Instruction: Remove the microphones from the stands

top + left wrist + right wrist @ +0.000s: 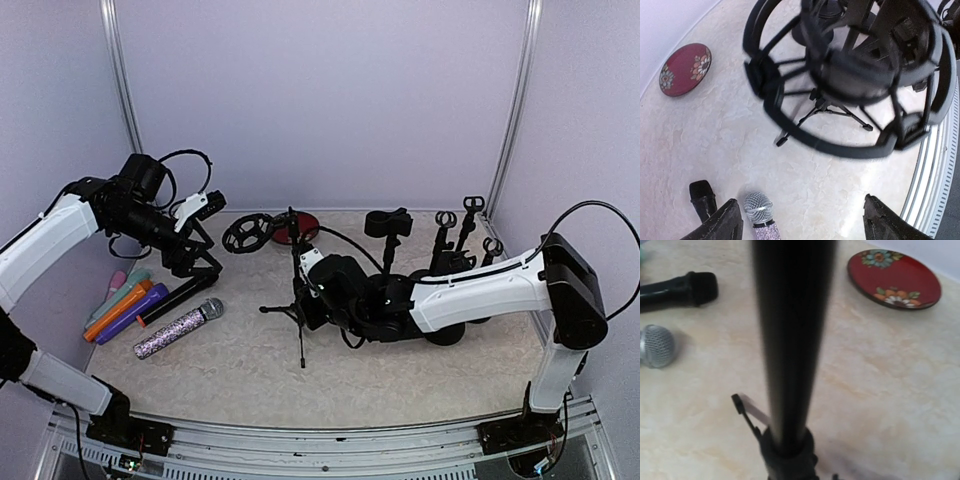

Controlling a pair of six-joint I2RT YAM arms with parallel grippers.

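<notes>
Hanging over the table (pixel 400 375), the left claw (pixel 200 262) is spread wide with nothing in it. The sparkly microphone (pixel 180 330) lies flat just below it, off the stand (pixel 300 335), its silver head pointing toward the stand. The right claw (pixel 308 292) seems to pinch the stand's pole. The left claw is nearer the microphone.

The left arm (pixel 45 240) reaches in left of the stand (pixel 300 335), left tool (pixel 801 220) spread wide, empty. The right arm (pixel 480 290) stretches low from the stand's right, right tool (pixel 303 275) clamped on its pole.
</notes>
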